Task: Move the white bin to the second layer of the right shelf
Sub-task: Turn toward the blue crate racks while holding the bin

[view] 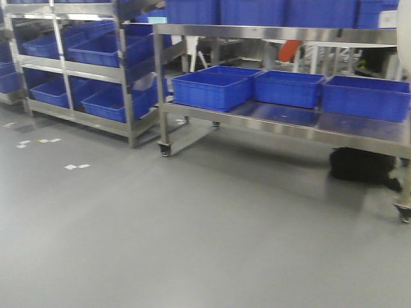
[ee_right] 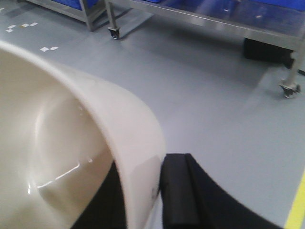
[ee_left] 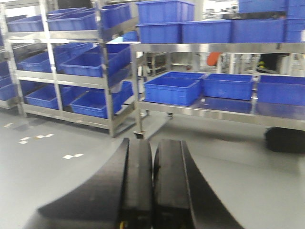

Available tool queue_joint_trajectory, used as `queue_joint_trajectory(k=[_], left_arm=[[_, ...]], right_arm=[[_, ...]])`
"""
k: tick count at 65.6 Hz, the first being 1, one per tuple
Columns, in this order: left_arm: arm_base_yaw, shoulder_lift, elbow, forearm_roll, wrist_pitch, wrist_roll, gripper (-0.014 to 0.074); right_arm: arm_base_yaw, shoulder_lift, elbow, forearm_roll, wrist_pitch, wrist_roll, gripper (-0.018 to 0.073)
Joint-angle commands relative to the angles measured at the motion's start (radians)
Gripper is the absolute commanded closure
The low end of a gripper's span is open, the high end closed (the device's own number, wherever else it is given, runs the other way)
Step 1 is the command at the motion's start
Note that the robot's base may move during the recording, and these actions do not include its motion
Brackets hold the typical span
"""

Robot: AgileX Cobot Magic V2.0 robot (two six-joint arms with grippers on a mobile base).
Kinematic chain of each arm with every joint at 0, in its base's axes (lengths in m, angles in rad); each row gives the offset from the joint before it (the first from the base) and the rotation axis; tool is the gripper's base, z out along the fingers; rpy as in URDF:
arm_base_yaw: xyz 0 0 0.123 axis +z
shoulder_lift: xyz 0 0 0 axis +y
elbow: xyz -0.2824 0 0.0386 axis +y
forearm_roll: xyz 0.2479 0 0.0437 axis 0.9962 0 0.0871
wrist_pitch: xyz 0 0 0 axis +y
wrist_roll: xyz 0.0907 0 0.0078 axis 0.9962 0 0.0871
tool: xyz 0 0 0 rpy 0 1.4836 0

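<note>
Two black fingers point(ee_right: 178, 191) of the right gripper point(ee_right: 138, 195) pinch the white bin point(ee_right: 57, 133) by its wall. One pad lies outside against the glossy side and the other sits inside the tub. The wall fills the narrow gap between them, near a rounded corner of the rim. The bin hangs in that grip above the grey floor point(ee_right: 205, 86), well apart from the wheeled steel rack point(view: 289, 126) of blue crates point(view: 212, 88). The left gripper point(ee_left: 152, 186) holds nothing, its fingers pressed together with only a seam between.
</note>
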Motion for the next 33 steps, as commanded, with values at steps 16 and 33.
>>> queue_joint_trajectory(k=[16, 33], left_arm=[[-0.002, -0.013, 0.033, -0.005, -0.087, -0.007, 0.0512], [-0.002, -0.013, 0.033, -0.005, -0.087, -0.007, 0.0512]], right_arm=[[-0.005, 0.002, -0.031, 0.0, -0.102, -0.001, 0.0536], [-0.005, 0.002, -0.031, 0.0, -0.102, -0.001, 0.0536]])
